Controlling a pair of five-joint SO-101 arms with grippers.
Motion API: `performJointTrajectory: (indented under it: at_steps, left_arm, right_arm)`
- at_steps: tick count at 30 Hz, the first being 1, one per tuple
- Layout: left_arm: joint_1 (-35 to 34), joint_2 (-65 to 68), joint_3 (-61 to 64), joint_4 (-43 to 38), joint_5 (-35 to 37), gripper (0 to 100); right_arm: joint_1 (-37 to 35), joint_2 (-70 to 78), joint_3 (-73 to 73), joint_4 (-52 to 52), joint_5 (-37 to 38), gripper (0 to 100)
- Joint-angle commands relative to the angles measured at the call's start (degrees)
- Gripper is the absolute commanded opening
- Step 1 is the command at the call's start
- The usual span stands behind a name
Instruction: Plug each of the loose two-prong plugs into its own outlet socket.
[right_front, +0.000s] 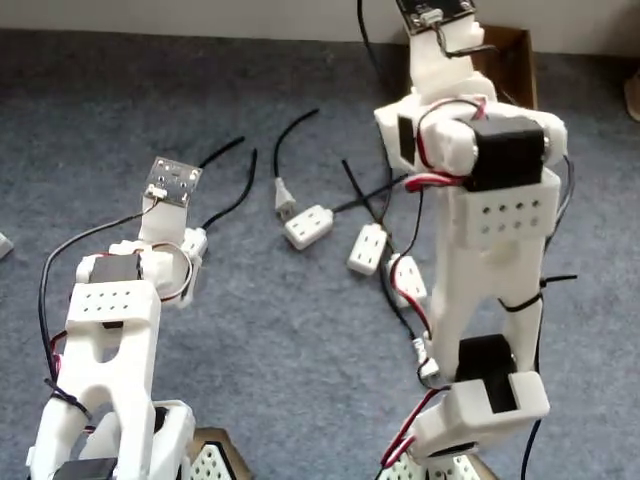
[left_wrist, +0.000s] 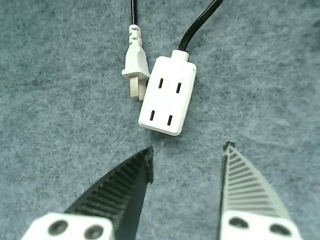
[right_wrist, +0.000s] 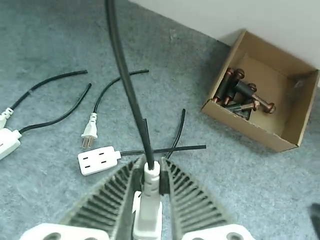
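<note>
Plug (right_wrist: 148, 212) along right tool (right_wrist: 150, 161) (cord (right_wrist: 125, 75) outward)

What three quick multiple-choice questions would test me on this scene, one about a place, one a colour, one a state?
1. Where is the cardboard box?
A) by the wall
B) under an arm
C) on an outlet block

2. What colour are the plug cords?
A) green
B) black
C) yellow

3. How is the right gripper?
A) open, empty
B) shut on a plug
C) shut on the box

Answers: 1 A, it sits at the wall's foot; 2 B, each cord seen is black; 3 B, it clamps the white plug.
</note>
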Motion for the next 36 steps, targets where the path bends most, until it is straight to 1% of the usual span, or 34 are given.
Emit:
performJointTrajectory:
  at_steps: [1,8,10,14,18,23,26,28,32,36]
  left_arm:
    - [1.54,-2.07,-0.75,-0.53,0.53,21]
    - [1.45,-2.07,-0.66,-0.53,0.53,21]
    - [1.36,-2.07,-0.66,-0.53,0.53,21]
    - [1.36,-2.07,-0.66,-0.53,0.53,21]
    - [1.36,-2.07,-0.57,-0.53,0.53,21]
    - [1.36,-2.07,-0.57,-0.53,0.53,21]
    - [1.45,-2.07,-0.57,-0.53,0.53,21]
    - [1.45,-2.07,-0.57,-0.53,0.53,21]
    - [1.54,-2.07,-0.57,-0.53,0.53,21]
    - [1.63,-2.07,-1.45,-0.53,0.53,21]
  right_arm:
    - [-1.54,-5.76,-2.59,0.22,-0.79,0.6]
    - [-1.71,-13.67,-1.98,1.10,-3.34,0.6]
    - [-3.03,-16.57,1.10,1.10,-3.16,0.6]
    - [-4.00,-21.32,11.65,-0.48,-3.16,0.6]
    - [-4.00,-27.74,28.44,-8.22,-3.34,0.6]
    - [-4.00,-40.66,52.79,-23.87,-3.43,0.5]
    - [-3.74,-45.41,64.57,-31.34,-3.52,0.5]
    - [-3.74,-46.55,69.58,-33.10,-3.52,0.5]
    - [-3.74,-46.64,73.89,-35.91,-3.69,0.5]
    - [-3.74,-47.16,77.85,-41.98,-9.05,0.5]
